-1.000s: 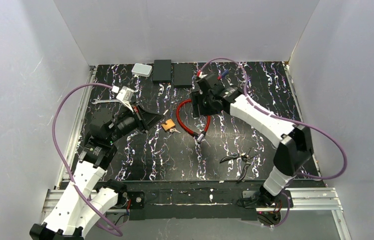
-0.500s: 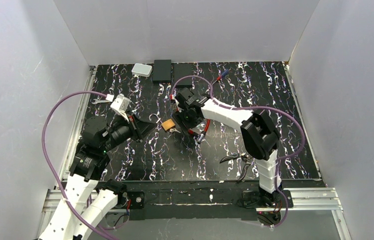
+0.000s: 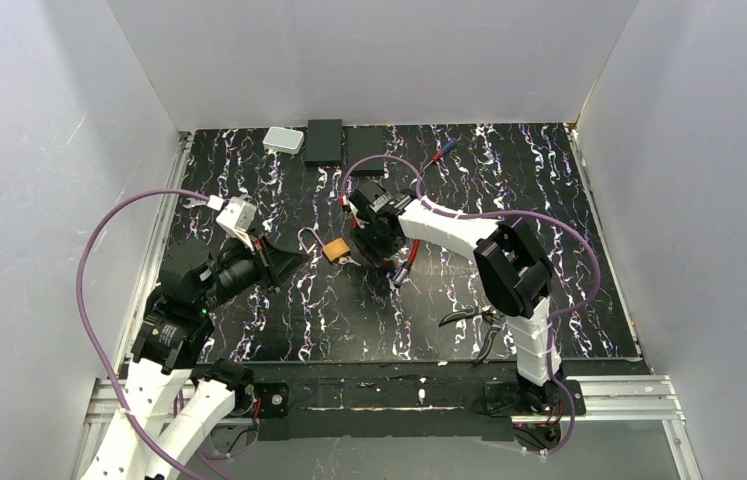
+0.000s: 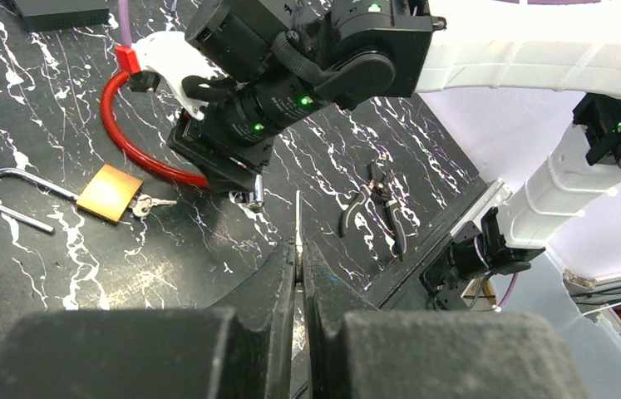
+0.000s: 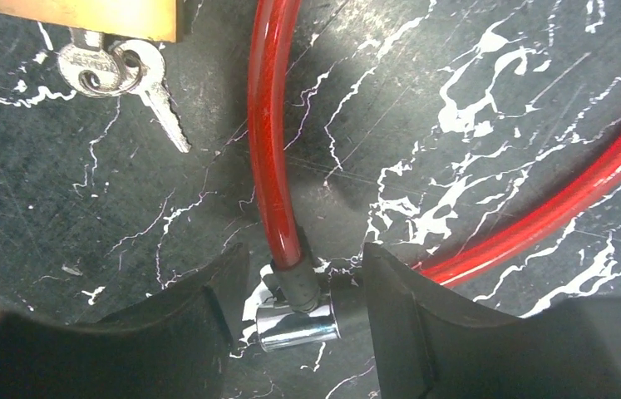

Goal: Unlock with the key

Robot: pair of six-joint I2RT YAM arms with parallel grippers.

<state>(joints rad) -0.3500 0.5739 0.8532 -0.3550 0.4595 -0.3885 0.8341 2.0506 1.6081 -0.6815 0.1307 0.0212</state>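
A red cable lock (image 5: 269,125) lies mid-table, ending in a chrome barrel (image 5: 300,326). My right gripper (image 5: 305,268) is open and low over the table, with one finger on each side of the barrel; it also shows in the top view (image 3: 387,256). A brass padlock (image 4: 109,193) with its shackle (image 4: 7,198) swung open lies just left of the cable, with a small bunch of keys (image 5: 111,66) at its base. My left gripper (image 4: 298,249) is shut on a thin flat key (image 4: 298,218) that pokes out past the fingertips. It hovers left of the padlock (image 3: 334,248).
Black pliers (image 3: 479,320) lie front right of the cable. Two black boxes (image 3: 324,140) and a white box (image 3: 284,140) stand at the back edge. A silver wrench (image 3: 211,202) lies at the left. White walls enclose the table on three sides.
My right arm has come down from above the cable until its fingers straddle the chrome barrel. My left arm has drawn back slightly toward the front left, still shut.
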